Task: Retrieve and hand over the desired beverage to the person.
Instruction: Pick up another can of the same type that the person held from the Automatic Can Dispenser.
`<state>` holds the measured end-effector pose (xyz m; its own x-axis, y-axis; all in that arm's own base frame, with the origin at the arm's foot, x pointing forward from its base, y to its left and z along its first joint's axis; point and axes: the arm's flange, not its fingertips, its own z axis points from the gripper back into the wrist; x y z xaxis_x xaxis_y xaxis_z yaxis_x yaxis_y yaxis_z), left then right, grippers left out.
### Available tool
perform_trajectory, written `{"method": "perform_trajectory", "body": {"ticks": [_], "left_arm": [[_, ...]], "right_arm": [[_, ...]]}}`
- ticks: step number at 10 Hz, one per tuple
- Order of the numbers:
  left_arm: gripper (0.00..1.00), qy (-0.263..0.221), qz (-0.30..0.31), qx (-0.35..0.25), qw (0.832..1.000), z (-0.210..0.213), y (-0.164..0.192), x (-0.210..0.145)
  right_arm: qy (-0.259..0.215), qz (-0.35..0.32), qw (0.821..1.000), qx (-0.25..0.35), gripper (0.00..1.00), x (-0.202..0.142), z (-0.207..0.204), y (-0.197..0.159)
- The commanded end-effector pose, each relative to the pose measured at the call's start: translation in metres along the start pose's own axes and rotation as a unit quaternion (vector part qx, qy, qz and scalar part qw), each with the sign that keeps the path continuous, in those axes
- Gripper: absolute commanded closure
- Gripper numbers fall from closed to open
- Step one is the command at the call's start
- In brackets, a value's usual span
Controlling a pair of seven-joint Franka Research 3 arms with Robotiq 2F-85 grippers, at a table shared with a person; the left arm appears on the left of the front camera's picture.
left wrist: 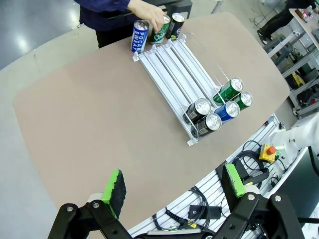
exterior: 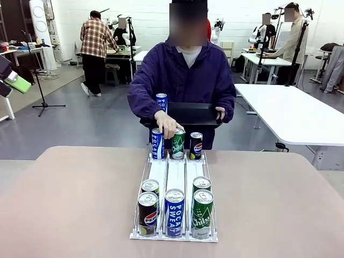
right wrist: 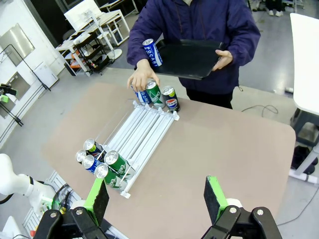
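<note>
Left end effector [left wrist: 174, 185]: released, nothing between the pads, over the counter [left wrist: 75, 124] edge. Can rack [left wrist: 172, 74] sits well ahead of it, five cans [left wrist: 227, 110] at the near end, three at the far end. Person [exterior: 183, 75] stands beyond the rack, one hand [exterior: 167, 124] on the green can [exterior: 178, 148], the other holding a black tray [exterior: 191, 113] carrying a blue can [exterior: 162, 102]. Right end effector [right wrist: 157, 193]: released, empty, rack ahead-left of it.

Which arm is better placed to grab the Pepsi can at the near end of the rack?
Probably left: the Pepsi can stands in the left lane of the rack, on the left arm's side, and the left pincer hangs open.
</note>
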<state>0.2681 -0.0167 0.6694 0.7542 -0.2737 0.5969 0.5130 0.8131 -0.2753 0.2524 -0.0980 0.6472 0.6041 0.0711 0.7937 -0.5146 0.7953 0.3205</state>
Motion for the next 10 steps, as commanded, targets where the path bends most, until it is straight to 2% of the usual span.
{"method": "perform_trajectory", "body": {"ticks": [1, 8, 9, 10], "left_arm": [[0.0, 0.003, -0.006, 0.003, 1.0, 0.0, 0.001, -0.001], [0.0, 0.003, -0.006, 0.003, 1.0, 0.0, 0.001, -0.001], [0.0, 0.003, -0.006, 0.003, 1.0, 0.0, 0.001, -0.001], [0.0, 0.003, -0.006, 0.003, 1.0, 0.0, 0.001, -0.001]], "right_arm": [[-0.004, 0.004, 1.0, 0.015, 0.0, -0.001, -0.002, 0.0], [-0.004, 0.004, 1.0, 0.015, 0.0, -0.001, -0.002, 0.0], [0.0, 0.0, 1.0, 0.0, 0.0, 0.0, 0.0, 0.0], [0.082, 0.013, 0.996, -0.012, 0.0, 0.009, -0.035, 0.024]]}}
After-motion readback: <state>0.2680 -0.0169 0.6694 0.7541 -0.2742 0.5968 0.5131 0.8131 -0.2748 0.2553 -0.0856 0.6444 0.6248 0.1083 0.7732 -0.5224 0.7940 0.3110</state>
